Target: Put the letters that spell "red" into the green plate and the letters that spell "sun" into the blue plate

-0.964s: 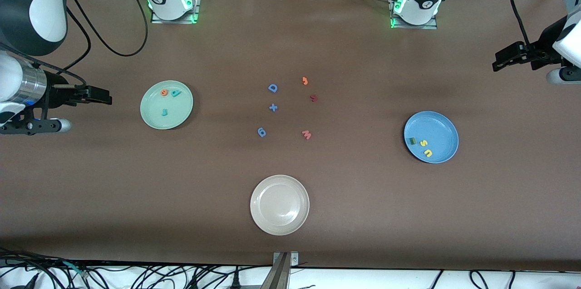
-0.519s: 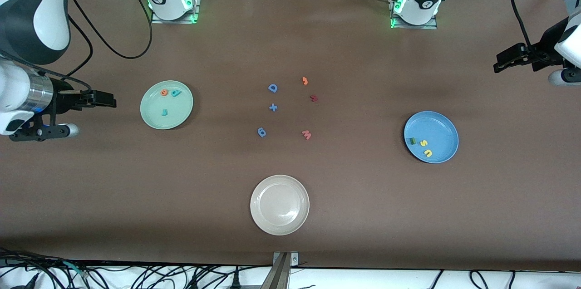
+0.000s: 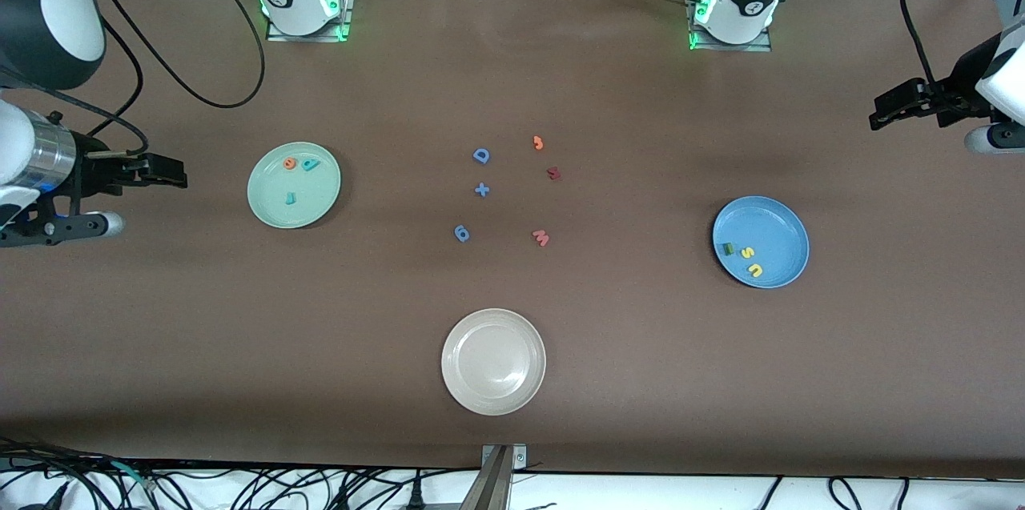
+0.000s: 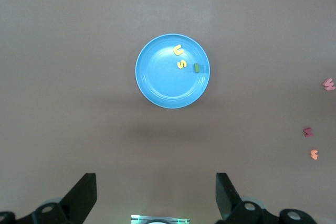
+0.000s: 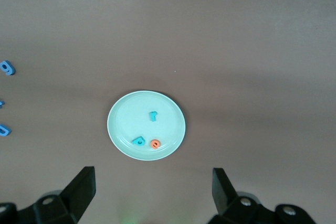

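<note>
- The letters that spell "red" (image 3: 296, 174) all lie in the green plate (image 3: 320, 210), toward the right arm's end of the desk (image 3: 641, 374): the orange "e" and teal "d" close together near the rim, the thin "r" apart, nearer the middle.
- The letters that spell "sun" (image 3: 745, 258) lie in the blue plate (image 3: 773, 222), toward the left arm's end; the dark green piece sits close to the rim.
- Both words look sorted, so the main risk is needless motion: a low sweep could clip a plate rim and spill the light foam pieces.
- The right gripper (image 3: 164, 170) hangs high, clear of the green plate, fingers spread wide with nothing between them.
- The left gripper (image 3: 889, 106) hangs high at the desk's end, well apart from the blue plate, fingers likewise wide and empty.
- The leftover pieces, the blue capital "D" (image 3: 480, 155), the salmon "w" (image 3: 541, 238) and others, cluster mid-desk, well apart from both plates; taking one by mistake would spoil a word.
- The cream plate (image 3: 460, 334) sits nearest the front camera, bare desk all around it.
- Each gripper sits near a desk end, so open room lies inward.
</note>
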Tool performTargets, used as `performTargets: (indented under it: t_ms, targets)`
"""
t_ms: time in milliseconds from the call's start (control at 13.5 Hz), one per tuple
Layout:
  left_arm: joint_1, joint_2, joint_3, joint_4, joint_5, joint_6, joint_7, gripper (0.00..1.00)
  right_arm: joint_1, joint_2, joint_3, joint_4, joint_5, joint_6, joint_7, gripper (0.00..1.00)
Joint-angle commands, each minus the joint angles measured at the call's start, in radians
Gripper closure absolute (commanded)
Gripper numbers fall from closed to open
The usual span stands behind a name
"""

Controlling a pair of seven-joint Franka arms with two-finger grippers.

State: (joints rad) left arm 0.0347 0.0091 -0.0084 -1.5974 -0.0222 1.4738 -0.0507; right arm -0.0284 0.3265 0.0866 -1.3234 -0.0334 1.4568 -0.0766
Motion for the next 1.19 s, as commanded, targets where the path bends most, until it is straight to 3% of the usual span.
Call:
performTargets:
  t_ms: [0,148,1112]
  targets:
    - [0.008,0.005,-0.005,0.011,-0.010,0.003,0.009,0.00,-0.036,-0.111,0.042,-0.167,-0.025,0.101,0.015,0.02]
    - [0.008,0.005,-0.005,0.010,-0.010,0.003,0.009,0.00,-0.038,-0.141,0.042,-0.221,-0.025,0.152,0.015,0.01]
    - [0.008,0.005,-0.007,0.010,-0.010,0.003,0.009,0.00,-0.031,-0.129,0.045,-0.206,-0.014,0.152,0.121,0.01]
